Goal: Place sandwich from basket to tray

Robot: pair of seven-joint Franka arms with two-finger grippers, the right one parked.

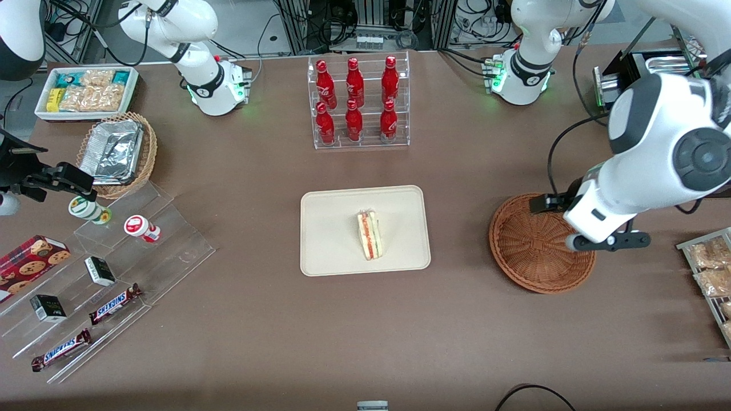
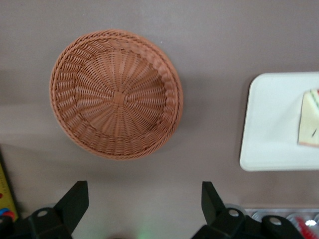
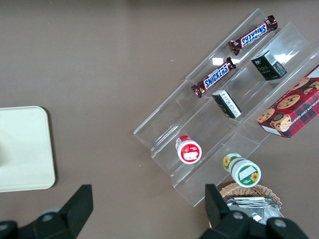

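- On the flat cream-beige rectangular tray point(image 1: 365, 230) at the table's centre in the front view, you can see the triangular white-bread sandwich point(image 1: 370, 235) with red and green filling already lying, just to the 4 o'clock side of the tray's middle. The round reddish-brown wicker basket point(image 1: 534, 245) toward the working arm's end holds nothing, and the left arm's gripper point(image 1: 610, 242) hangs over the basket's 3 o'clock rim.
- In the left wrist view, the black fingers point(image 2: 74, 201) stand wide apart and grip nothing; the basket point(image 2: 115, 93) shows bare weave, and the sandwich point(image 2: 309, 118) rests on the tray point(image 2: 271, 124).
- Your placing step looks done. I judge the next move calls only for drawing the arm clear.
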